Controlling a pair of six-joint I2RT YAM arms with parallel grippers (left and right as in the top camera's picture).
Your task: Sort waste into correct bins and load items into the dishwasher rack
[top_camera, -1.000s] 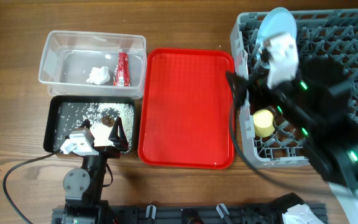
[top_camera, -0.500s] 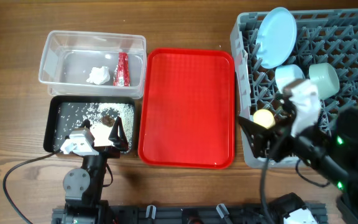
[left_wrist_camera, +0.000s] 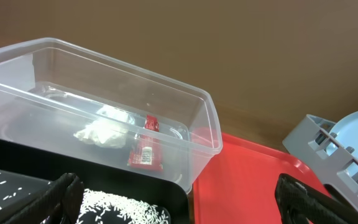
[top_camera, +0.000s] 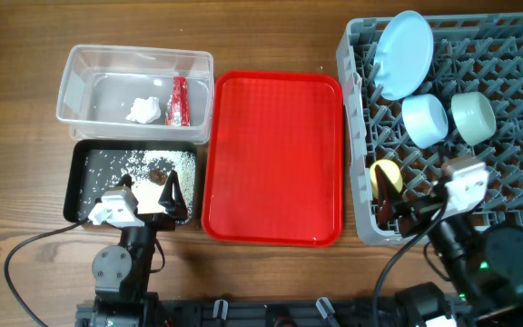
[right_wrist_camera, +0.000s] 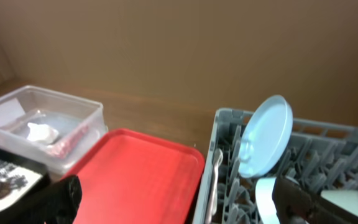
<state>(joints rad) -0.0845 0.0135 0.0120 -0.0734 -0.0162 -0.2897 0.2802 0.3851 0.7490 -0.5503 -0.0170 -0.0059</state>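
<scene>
Where the wooden bench (top_camera: 16,136) begins on the left, the clear rectangular plastic tub (top_camera: 78,86) sits with the crumpled white tissue (top_camera: 142,111) inside it, and the small red sachet wrapper (top_camera: 179,101) lies just beside that. Right in front of the tub is the shallow black rectangular tray (top_camera: 73,186), carrying the loose white rice grains (top_camera: 139,162) with brown food bits (top_camera: 159,173) among them. The left tool (top_camera: 150,182) hangs over that tray's near edge, jaws spread wide, released, gripping nothing.

Centre now: the flat red serving tray (top_camera: 272,154) lies between the bins and the rack.

On to the right, the large square grey plastic dishwasher rack (top_camera: 356,136). The pale blue round plate (top_camera: 405,54) stands tilted on edge at its far left corner. The small pale blue bowl (top_camera: 425,120) and the mint green bowl (top_camera: 473,116) sit side by side among the pegs. The small yellow cup (top_camera: 386,175) is by the near left corner. From the right wrist, a silver metal utensil (right_wrist_camera: 214,183) shows along the rack's left wall; spoon or fork, I cannot tell. The right tool (top_camera: 399,204) is just beside the yellow cup, jaws wide apart, released, holding nothing.
</scene>
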